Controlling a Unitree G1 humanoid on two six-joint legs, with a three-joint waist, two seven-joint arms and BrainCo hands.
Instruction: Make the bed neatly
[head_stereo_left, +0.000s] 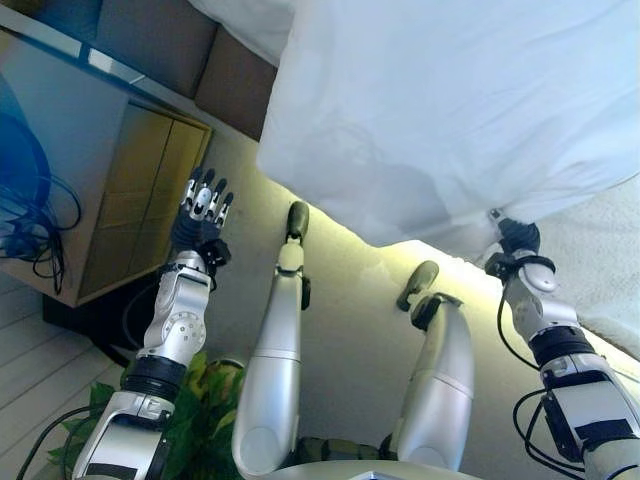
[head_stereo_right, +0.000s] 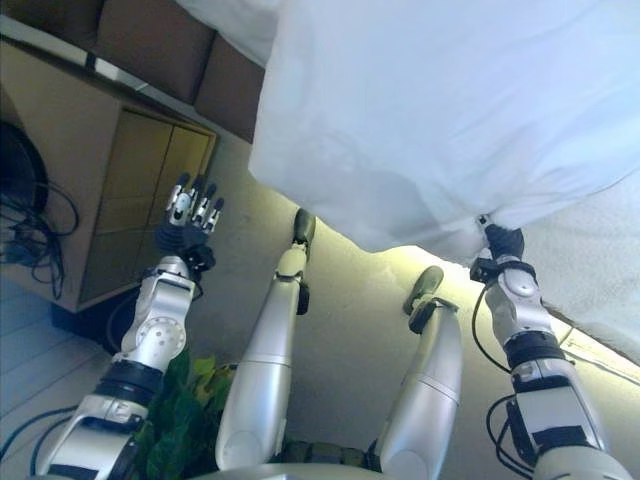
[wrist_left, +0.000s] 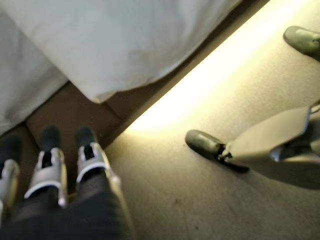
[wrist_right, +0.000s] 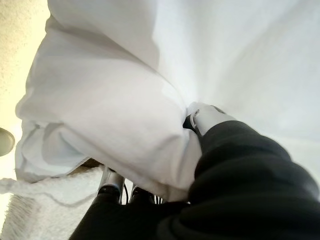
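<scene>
A white duvet (head_stereo_left: 450, 110) covers the bed and hangs over its near edge. My right hand (head_stereo_left: 515, 240) is at the duvet's lower right edge, with only its fingertips hidden by the cloth. In the right wrist view its thumb and fingers are curled round a thick fold of the duvet (wrist_right: 110, 115). My left hand (head_stereo_left: 203, 215) is raised in the air at the left, apart from the duvet, with straight fingers (wrist_left: 55, 165) and nothing in it. The duvet's corner also shows in the left wrist view (wrist_left: 115, 40).
A wooden bedside cabinet (head_stereo_left: 150, 190) stands at the left with cables (head_stereo_left: 30, 220) on top of it. Brown padded panels (head_stereo_left: 170, 45) lie behind it. A white fluffy cloth (head_stereo_left: 600, 260) lies at the right by my right hand. A green plant (head_stereo_left: 200, 400) is near my left arm.
</scene>
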